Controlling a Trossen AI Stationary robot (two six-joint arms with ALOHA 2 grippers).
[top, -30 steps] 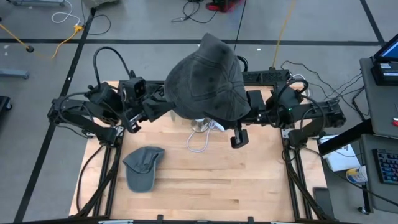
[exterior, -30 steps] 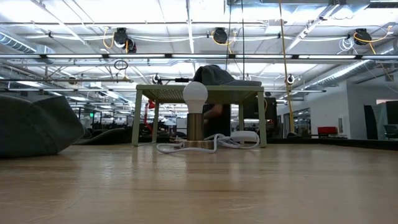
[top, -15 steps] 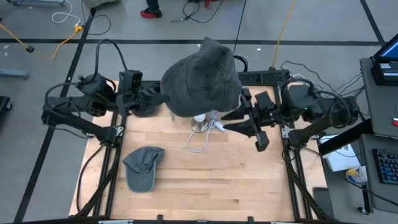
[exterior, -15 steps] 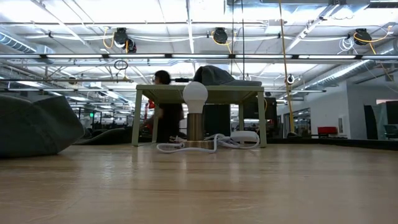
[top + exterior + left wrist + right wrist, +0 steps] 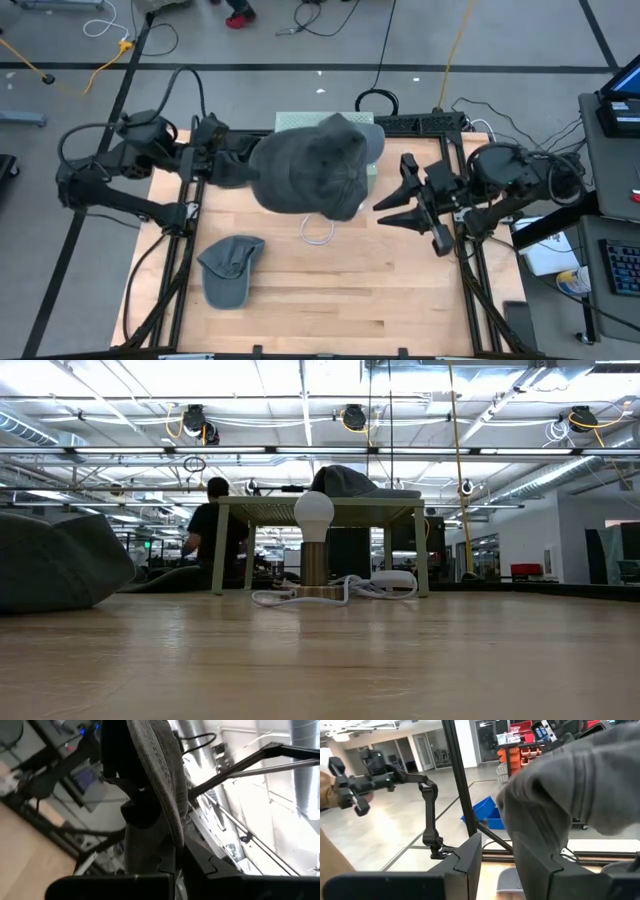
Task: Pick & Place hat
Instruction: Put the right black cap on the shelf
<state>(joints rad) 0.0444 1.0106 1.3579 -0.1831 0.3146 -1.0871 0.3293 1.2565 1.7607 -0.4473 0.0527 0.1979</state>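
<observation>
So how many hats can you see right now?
2. The dark grey hat hangs in the left gripper over the table's far edge. The lighter grey cap lies flat on the table's near-left part. Others may be hidden under the held one.

Overhead; table-level; two wrist views

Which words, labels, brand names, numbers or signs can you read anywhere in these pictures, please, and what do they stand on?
None can be read in any view.
The dark grey hat held by the left gripper: no logo or label visible.
The grey cap lying on the table: no print visible.
Screens and bins in the room behind: too small and blurred to read.
</observation>
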